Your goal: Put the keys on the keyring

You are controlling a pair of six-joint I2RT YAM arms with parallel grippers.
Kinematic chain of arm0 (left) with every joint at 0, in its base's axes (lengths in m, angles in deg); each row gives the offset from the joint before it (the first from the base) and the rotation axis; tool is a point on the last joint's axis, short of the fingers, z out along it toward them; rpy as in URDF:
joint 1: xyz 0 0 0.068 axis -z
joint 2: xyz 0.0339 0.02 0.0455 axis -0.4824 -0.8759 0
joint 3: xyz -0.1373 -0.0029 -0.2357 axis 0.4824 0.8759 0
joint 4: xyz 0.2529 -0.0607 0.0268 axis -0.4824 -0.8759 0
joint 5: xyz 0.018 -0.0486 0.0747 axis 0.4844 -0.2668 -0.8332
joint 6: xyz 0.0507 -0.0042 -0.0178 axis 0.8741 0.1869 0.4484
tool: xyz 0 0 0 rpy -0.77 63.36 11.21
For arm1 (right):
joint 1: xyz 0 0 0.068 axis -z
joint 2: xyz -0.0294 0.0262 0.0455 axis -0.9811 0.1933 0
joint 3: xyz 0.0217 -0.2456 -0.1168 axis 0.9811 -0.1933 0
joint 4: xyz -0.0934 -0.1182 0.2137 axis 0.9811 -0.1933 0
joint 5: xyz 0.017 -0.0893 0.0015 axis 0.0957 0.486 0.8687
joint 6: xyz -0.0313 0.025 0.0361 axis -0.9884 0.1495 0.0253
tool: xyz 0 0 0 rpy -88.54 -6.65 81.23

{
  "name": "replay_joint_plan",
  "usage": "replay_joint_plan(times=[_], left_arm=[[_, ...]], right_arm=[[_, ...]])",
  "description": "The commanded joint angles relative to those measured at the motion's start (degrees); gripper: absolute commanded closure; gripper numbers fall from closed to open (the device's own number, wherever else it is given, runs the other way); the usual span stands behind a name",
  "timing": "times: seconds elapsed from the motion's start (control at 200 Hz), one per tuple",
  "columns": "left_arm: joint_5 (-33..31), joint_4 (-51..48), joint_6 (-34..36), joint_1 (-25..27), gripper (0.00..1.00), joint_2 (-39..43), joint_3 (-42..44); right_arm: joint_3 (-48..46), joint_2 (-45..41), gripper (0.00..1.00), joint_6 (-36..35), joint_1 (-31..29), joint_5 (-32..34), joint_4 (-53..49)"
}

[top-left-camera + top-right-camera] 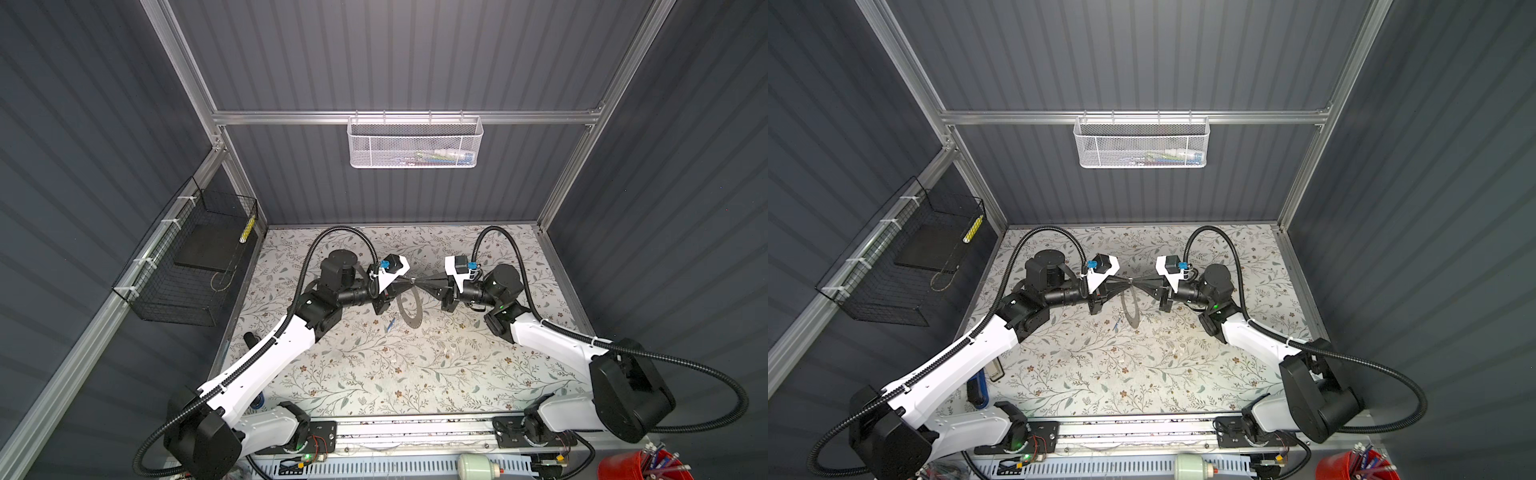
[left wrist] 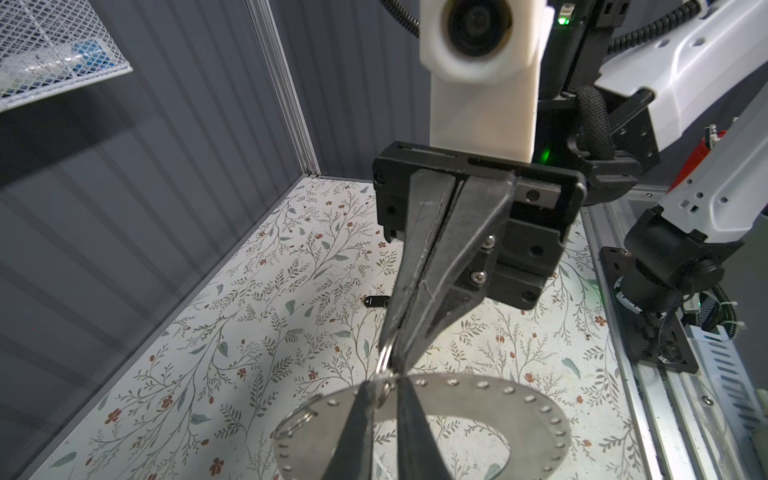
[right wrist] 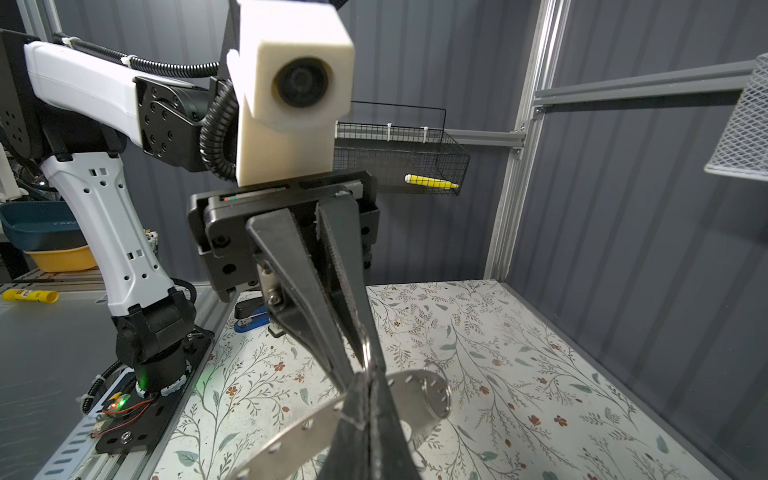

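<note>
Here, right pincer clenches keyring and left pincer point(image 2: 386, 384) is closing on it; ring on edge, spanning tip to tip.

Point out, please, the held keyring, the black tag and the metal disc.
held keyring point(image 2: 383, 360), left wrist view, its loop.
black tag point(image 2: 376, 300), left wrist view, its middle.
metal disc point(image 2: 534, 428), left wrist view, its flat rim.

You have the left gripper point(image 1: 1125, 282) and the right gripper point(image 1: 1136, 283) meeting tip to tip above the floral table point(image 1: 1142, 374). A tiny silver keyring point(image 1: 1131, 281) glints between them. A grey metal disc point(image 1: 1134, 323) sits just below, with a small blue tag point(image 1: 1116, 326) beside it.
</note>
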Motion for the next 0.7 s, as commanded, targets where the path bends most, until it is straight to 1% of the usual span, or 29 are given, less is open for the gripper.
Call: replay_joint_plan(times=[0.0, 0.11, 0.165, 0.24, 0.295, 0.37, 0.45, 0.515, 0.59, 0.63, 0.645, 0.695], left_arm=[[1.69, 3.04, -0.9, 0.2, 0.91, 0.23, -0.58], [2.63, 2.51, -0.43, 0.21, 0.99, -0.25, -1.2], [2.99, 1.62, 0.1, 0.18, 1.0, -0.57, -1.79], [2.5, -1.04, 1.62, 0.24, 1.0, -0.9, -3.43], [1.08, -3.99, 2.87, 0.24, 1.0, -1.3, -5.19], [-1.79, -10.7, 5.79, 0.46, 1.0, -2.78, -9.25], [-6.02, -20.71, 9.94, 1.72, 1.0, -5.62, -15.22], [-9.43, -25.84, 12.73, 3.23, 1.0, -7.47, -18.47], [-11.85, -29.46, 14.49, 4.29, 1.0, -9.0, -21.12], [-12.13, -30.75, 15.08, 4.52, 1.0, -9.67, -21.39], [-12.37, -31.19, 15.24, 4.67, 1.0, -9.83, -23.31], [-12.42, -32.34, 15.83, 4.92, 1.0, -10.29, -24.44]], right_arm=[[0.52, 0.76, 1.0, -0.42, -0.65, -3.03, 2.03], [0.36, 1.03, 1.0, -0.01, -0.68, -3.0, 2.2], [0.22, 0.89, 0.89, 0.05, -0.57, -1.94, 2.3], [-0.68, -0.21, 0.78, -1.53, -0.32, 1.63, 1.24], [-0.86, -1.37, 0.74, -3.95, -0.19, 4.09, -1.65], [-0.24, -2.96, 0.69, -8.23, -0.07, 6.25, -8.59], [0.16, -4.37, 0.67, -11.84, 0.0, 7.87, -13.56], [0.34, -5.1, 0.67, -13.63, 0.01, 9.31, -15.64], [0.65, -5.61, 0.67, -14.6, -0.02, 10.87, -16.77], [0.79, -5.76, 0.67, -14.68, 0.05, 11.44, -16.88], [0.81, -5.8, 0.67, -14.57, 0.06, 11.51, -16.82], [0.9, -5.97, 0.68, -14.46, 0.0, 11.56, -16.71]])
